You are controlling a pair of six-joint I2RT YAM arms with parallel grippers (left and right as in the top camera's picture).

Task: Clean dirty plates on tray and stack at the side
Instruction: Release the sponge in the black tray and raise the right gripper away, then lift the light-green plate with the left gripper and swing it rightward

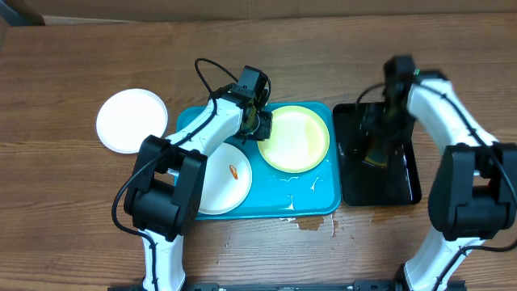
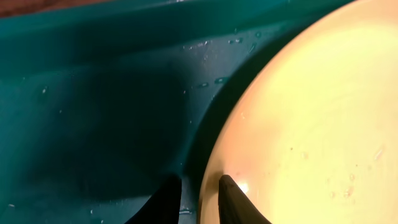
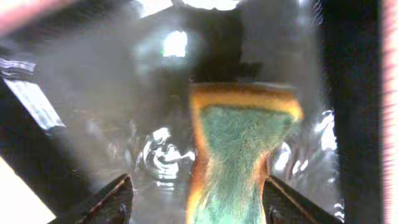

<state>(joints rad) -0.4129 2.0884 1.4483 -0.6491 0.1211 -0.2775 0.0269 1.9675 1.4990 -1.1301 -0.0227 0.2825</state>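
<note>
The yellow-green plate (image 1: 295, 139) is lying on the turquoise tray (image 1: 319, 206). The left gripper (image 2: 199, 186), nearly closed, is open around its rim for cleaning. The right gripper (image 3: 198, 183) is hanging open around the sponge (image 3: 239, 143); I judge a steady lift is being called for next.

From above, the left arm (image 1: 206, 137) is covering the left part of the white plate (image 1: 230, 186) on the tray (image 1: 323, 194), and the left gripper (image 1: 263, 127) is hiding a bit of the pale yellow-green plate (image 1: 299, 141). In the left wrist view that plate is running off the right and bottom edges. In the right wrist view the sponge (image 3: 239, 143) is looking blurry and running off the bottom, and the right gripper (image 3: 198, 186) is not squeezing it.
</note>
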